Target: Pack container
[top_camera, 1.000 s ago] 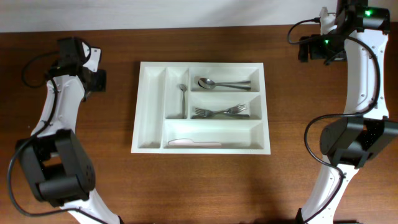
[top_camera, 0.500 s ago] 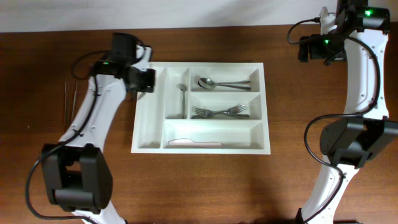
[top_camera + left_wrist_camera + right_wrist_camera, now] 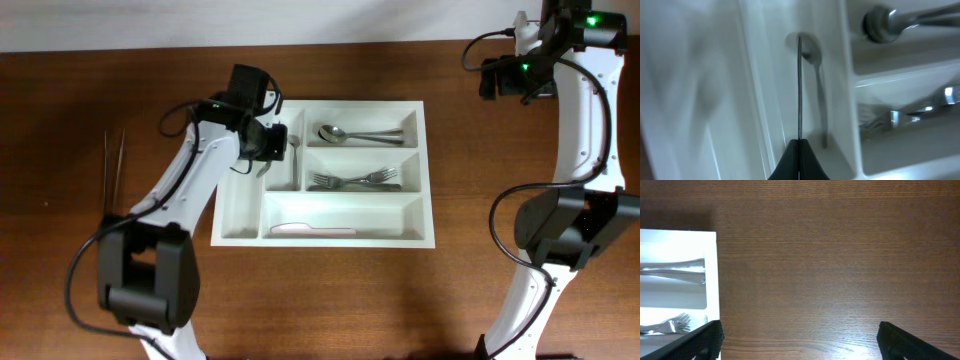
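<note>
Overhead, the dark wooden table (image 3: 330, 300) met a pale wall (image 3: 200, 20) along its far edge. The container (image 3: 240, 215) lay flat at mid-table, nearer the far edge, bare wood on all four sides. The left gripper (image 3: 799, 157) hung over its narrow compartments, fingers clamped on a thin metal utensil (image 3: 799, 85) above a spoon (image 3: 819, 100). By the far right corner, the right gripper (image 3: 799, 342) had its fingers wide apart.

Left arm reaching forward, left claw (image 3: 799, 144) pinched on a thin utensil (image 3: 799, 90), right claw (image 3: 800, 342) spread wide
</note>
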Available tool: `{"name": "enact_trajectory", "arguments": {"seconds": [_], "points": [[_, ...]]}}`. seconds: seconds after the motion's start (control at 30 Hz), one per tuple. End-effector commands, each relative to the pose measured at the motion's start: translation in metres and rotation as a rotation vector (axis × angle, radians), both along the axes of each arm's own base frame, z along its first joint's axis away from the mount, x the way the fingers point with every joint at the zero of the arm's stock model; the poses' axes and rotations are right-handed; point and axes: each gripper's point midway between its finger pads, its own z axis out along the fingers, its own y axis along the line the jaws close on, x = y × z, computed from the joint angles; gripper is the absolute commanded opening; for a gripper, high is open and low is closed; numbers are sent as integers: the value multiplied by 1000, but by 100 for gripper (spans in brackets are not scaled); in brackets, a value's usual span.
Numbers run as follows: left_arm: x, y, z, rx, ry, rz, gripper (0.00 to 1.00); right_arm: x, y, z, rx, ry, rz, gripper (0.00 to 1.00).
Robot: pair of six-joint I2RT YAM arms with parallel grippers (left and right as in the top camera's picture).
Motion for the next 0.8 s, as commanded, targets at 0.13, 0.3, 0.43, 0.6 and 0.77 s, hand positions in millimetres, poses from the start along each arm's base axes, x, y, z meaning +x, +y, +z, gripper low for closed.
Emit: {"name": "enact_trajectory", "arguments": {"seconds": [0.13,0.3,0.43,0.6,0.77], "points": [[20,-8,3,-36,-54,12,40,0,-3,8,-7,-19,-9,99],[24,-8,14,-42,-74,14,40,0,-3,8,-7,-19,-9,99],[25,55,32,150,-59,113,40,0,-3,8,-7,-19,-9,99],[8,136,39,357,26,137,39,0,-3,8,-7,-19,-9,99],[-17,209,34,371,137,252,41,0,-3,8,-7,-19,-9,99]]}}
